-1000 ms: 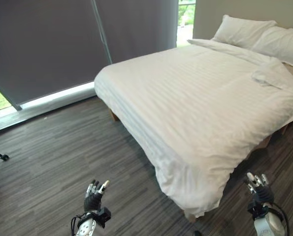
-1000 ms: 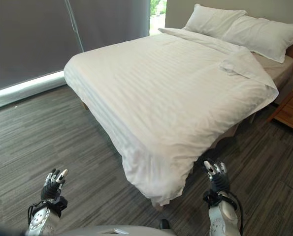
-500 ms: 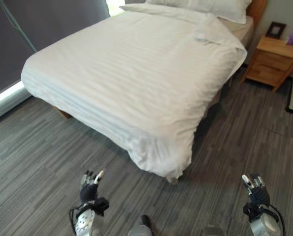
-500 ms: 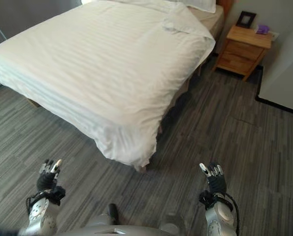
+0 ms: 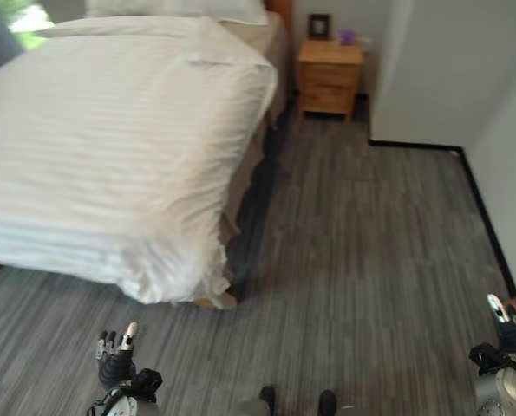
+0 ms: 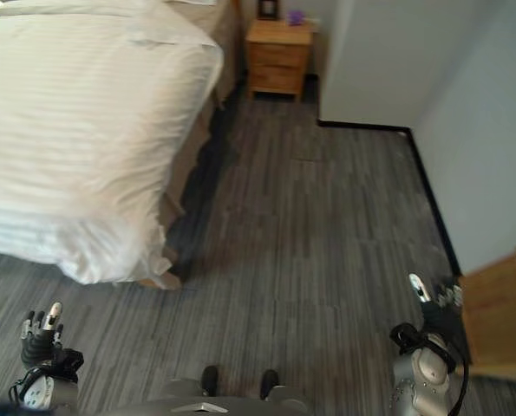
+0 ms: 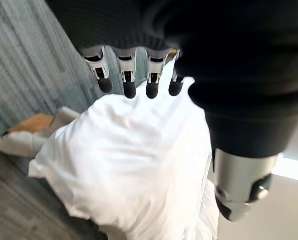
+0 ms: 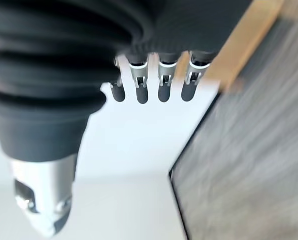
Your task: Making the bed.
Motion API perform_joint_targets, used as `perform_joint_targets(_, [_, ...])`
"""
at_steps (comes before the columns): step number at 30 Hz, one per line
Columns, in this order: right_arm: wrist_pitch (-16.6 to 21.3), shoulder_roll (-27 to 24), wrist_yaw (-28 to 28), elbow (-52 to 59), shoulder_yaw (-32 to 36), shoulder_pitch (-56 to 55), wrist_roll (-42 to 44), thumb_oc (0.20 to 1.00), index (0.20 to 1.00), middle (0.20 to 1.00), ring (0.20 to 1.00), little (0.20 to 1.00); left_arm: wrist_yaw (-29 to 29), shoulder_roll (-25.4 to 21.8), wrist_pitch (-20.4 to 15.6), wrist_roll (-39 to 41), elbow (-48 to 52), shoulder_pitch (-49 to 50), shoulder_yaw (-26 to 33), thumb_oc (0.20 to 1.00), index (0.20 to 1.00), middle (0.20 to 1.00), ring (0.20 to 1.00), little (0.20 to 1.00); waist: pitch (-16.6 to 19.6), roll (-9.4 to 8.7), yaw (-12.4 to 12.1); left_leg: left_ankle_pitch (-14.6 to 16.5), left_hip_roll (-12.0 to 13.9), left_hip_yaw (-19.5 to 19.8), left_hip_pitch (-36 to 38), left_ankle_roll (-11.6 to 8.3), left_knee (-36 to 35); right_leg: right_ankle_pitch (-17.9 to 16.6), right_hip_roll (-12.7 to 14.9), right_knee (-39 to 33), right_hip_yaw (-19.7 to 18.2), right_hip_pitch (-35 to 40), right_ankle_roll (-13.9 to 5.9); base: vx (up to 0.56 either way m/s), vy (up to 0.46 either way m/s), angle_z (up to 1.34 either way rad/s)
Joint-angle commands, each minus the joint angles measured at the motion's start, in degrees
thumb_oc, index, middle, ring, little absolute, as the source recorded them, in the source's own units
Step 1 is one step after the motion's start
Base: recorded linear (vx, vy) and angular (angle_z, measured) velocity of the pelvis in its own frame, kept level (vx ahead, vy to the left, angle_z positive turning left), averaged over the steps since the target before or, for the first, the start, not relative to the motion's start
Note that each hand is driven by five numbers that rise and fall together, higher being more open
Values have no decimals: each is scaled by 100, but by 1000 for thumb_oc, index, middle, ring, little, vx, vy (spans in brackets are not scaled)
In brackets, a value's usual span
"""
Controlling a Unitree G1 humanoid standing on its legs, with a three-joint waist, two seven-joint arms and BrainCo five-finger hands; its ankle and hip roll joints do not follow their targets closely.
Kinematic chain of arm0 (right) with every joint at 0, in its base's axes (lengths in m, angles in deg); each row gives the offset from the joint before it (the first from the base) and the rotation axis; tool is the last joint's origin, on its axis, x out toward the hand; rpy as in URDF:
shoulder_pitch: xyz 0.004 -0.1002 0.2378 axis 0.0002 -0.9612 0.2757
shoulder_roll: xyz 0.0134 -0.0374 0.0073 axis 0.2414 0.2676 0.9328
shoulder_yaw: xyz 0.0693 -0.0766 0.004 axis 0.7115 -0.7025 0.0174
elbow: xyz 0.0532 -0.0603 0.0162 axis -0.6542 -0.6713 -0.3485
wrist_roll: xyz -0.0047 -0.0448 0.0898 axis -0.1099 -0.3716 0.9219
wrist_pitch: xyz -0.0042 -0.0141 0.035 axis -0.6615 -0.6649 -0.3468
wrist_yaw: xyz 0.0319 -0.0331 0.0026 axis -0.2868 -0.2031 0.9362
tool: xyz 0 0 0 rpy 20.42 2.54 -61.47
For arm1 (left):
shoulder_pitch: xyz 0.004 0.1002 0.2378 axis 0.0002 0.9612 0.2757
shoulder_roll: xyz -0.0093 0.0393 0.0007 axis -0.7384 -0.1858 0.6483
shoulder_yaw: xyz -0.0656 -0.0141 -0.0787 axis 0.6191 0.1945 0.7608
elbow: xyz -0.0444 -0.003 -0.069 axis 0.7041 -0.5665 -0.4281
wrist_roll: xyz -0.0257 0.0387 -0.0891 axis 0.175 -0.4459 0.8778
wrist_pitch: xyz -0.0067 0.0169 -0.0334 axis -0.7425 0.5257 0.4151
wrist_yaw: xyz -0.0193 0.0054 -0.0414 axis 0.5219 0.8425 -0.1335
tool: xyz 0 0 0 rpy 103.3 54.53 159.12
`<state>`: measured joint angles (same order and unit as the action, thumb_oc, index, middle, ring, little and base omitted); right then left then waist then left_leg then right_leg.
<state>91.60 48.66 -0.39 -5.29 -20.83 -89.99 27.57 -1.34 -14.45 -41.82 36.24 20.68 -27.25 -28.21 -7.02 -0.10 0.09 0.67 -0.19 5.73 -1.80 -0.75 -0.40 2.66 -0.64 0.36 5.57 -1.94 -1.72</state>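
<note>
Duvet (image 5: 93, 156) on bed: soft, light, probably best gripped at corner overhanging near left hand. Left hand (image 5: 116, 360), right hand (image 5: 511, 322): fingers straight, empty.

White cloth duvet (image 5: 101, 147) with faint woven stripes, soft and matt, crumpled at its hanging corner, warm matt wooden nightstand (image 5: 329, 76), grey wood-grain plank floor (image 5: 362, 251), smooth matt painted wall (image 5: 431, 69), black baseboard (image 5: 479, 208)

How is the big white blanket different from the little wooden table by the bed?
The duvet is white, soft and wide, draping off the bed's corner toward the floor. The nightstand is brown wood, small and boxy, standing upright on the floor. The duvet lies on the bed, the nightstand beside it.
</note>
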Motion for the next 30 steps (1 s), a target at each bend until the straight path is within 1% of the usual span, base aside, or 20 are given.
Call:
perform_joint_targets(1, [164, -66, -49, 562, -435, 103, -645, 1000, 1000, 1000, 1000, 1000, -15, -423, -194, -272, 496, 90, 22, 1000, 1000, 1000, 1000, 1000, 156, -165, -183, -187, -159, -1, -235, -55, 130, -394, 548, -340, -79, 249, -488, 19, 64, -17])
perform_joint_targets(2, [58, -20, 145, 636, -656, -31, -662, 1000, 1000, 1000, 1000, 1000, -46, -380, -153, -271, 550, 124, -82, 1000, 1000, 1000, 1000, 1000, 154, -139, -157, -195, -175, 12, -172, -12, 110, -387, 569, -262, -95, 256, -484, 19, 70, -9])
perform_joint_targets(3, [28, 42, 268, 655, -758, -115, -553, 1000, 1000, 1000, 1000, 1000, -77, -332, -125, -199, 556, 163, -126, 1000, 1000, 1000, 1000, 1000, 150, -133, -151, -193, -191, 34, -107, 19, 78, -367, 581, -212, -105, 286, -477, -14, 74, -9])
perform_joint_targets(4, [28, 41, 272, 657, -760, -123, -548, 1000, 1000, 1000, 1000, 1000, -79, -333, -125, -197, 558, 170, -126, 1000, 1000, 1000, 1000, 1000, 149, -135, -148, -194, -192, 36, -98, 20, 73, -363, 582, -208, -103, 291, -478, -13, 73, -6])
perform_joint_targets(5, [3, 138, 497, 754, -855, -229, -275, 1000, 1000, 1000, 1000, 1000, -89, -221, -82, -118, 607, 275, -131, 1000, 1000, 1000, 1000, 1000, 183, -126, -144, -212, -217, 53, -26, 52, 1, -351, 613, -145, -96, 309, -488, -15, 71, 0])
perform_joint_targets(8, [-10, 121, 737, 739, -892, -316, -167, 1000, 1000, 1000, 1000, 1000, -184, -199, -41, -124, 566, 384, -140, 1000, 1000, 1000, 1000, 1000, 248, -117, -154, -238, -236, 90, 26, 72, -72, -334, 646, -114, -57, 329, -509, -7, 49, 5])
perform_joint_targets(11, [11, 142, 799, 663, -922, -278, 79, 1000, 1000, 1000, 1000, 1000, -202, -279, 3, -194, 525, 368, -233, 1000, 1000, 1000, 1000, 1000, 278, -76, -173, -258, -258, 131, 38, 89, -94, -296, 674, -36, -11, 314, -519, -25, 51, 17])
perform_joint_targets(14, [16, 107, 779, 612, -903, -256, 40, 1000, 1000, 1000, 1000, 1000, -165, -326, 22, -391, 574, 396, -236, 1000, 1000, 1000, 1000, 1000, 300, -59, -195, -271, -264, 163, 60, 92, -115, -292, 685, -12, 7, 322, -528, -13, 19, 18])
perform_joint_targets(16, [20, 113, 779, 587, -884, -264, 121, 1000, 1000, 1000, 1000, 1000, -219, -338, 17, -349, 572, 467, -241, 1000, 1000, 1000, 1000, 1000, 332, -65, -206, -270, -265, 166, 81, 100, -131, -296, 681, -30, -4, 346, -532, -9, 2, 5])
perform_joint_targets(18, [-21, 81, 911, 573, -885, -335, 113, 1000, 1000, 1000, 1000, 1000, -231, -319, 12, -266, 534, 452, -193, 1000, 1000, 1000, 1000, 1000, 385, -65, -214, -259, -266, 171, 103, 109, -114, -285, 675, -15, -21, 373, -525, 0, 0, 0])
perform_joint_targets(19, [-439, -526, 1124, 103, -1583, 264, 814, 1000, 1000, 1000, 1000, 1000, -443, -533, 710, -900, 448, -380, -1552, 1000, 1000, 1000, 1000, 1000, -167, -329, -376, -429, 236, -318, -893, -296, 1093, -10, 676, -37, -172, 760, -357, -99, -22, 0])
perform_joint_targets(20, [-438, -501, 1130, 148, -1569, 157, 710, 1000, 1000, 1000, 1000, 1000, -442, -524, 702, -893, 447, -407, -1551, 1000, 1000, 1000, 1000, 1000, -110, -362, -272, -317, 301, -461, -769, -259, 1232, -65, 713, -16, -114, 674, -356, -225, -41, -4])
perform_joint_targets(21, [-471, -445, 1165, 148, -1550, -14, 568, 1000, 1000, 1000, 1000, 1000, -489, -541, 690, -798, 496, -479, -1500, 1000, 1000, 1000, 1000, 1000, 45, -371, -117, -205, 371, -618, -441, -240, 1483, -143, 726, -20, -76, 543, -336, -222, -39, -4])
perform_joint_targets(22, [-471, -446, 1164, 149, -1552, -19, 567, 1000, 1000, 1000, 1000, 1000, -491, -541, 689, -797, 497, -474, -1500, 1000, 1000, 1000, 1000, 1000, 36, -365, -117, -188, 378, -616, -426, -243, 1491, -135, 719, -18, -75, 560, -335, -188, 42, 2])
perform_joint_targets(23, [-410, -359, 1142, 151, -1493, -76, 628, 1000, 1000, 1000, 1000, 1000, -459, -605, 696, -897, 488, -535, -1575, 1000, 1000, 1000, 1000, 1000, 198, -251, 90, -109, 478, -829, 57, -253, 1128, -126, 660, 26, 13, 475, -365, -66, 110, 14])
perform_joint_targets(24, [-350, -286, 1163, 131, -1477, -66, 761, 1000, 1000, 1000, 1000, 1000, -417, -610, 670, -950, 468, -583, -1616, 1000, 1000, 1000, 1000, 1000, 264, -164, 169, -110, 497, -890, 200, -244, 816, -146, 606, 47, 33, 440, -377, -67, 110, 35])
perform_joint_targets(25, [-349, -288, 1164, 131, -1477, -67, 763, 1000, 1000, 1000, 1000, 1000, -416, -608, 668, -951, 466, -584, -1617, 1000, 1000, 1000, 1000, 1000, 259, -163, 165, -123, 497, -896, 223, -244, 786, -145, 606, 47, 30, 447, -377, -6, 116, 33])
perform_joint_targets(26, [-315, -267, 1184, 78, -1555, 36, 893, 1000, 1000, 1000, 1000, 1000, -320, -682, 664, -990, 389, -717, -1675, 1000, 1000, 1000, 1000, 1000, 419, -74, 250, -113, 472, -919, 432, -243, 130, -164, 573, 20, 33, 461, -414, -7, 91, 29])
perform_joint_targets(30, [-380, -344, 1210, 79, -1700, 146, 736, 1000, 1000, 1000, 1000, 1000, -257, -830, 665, -1068, 547, -856, -1615, 1000, 1000, 1000, 1000, 1000, 507, -34, 253, -177, 431, -870, 528, -222, -194, -187, 587, 23, 59, 443, -443, -42, 74, 8])
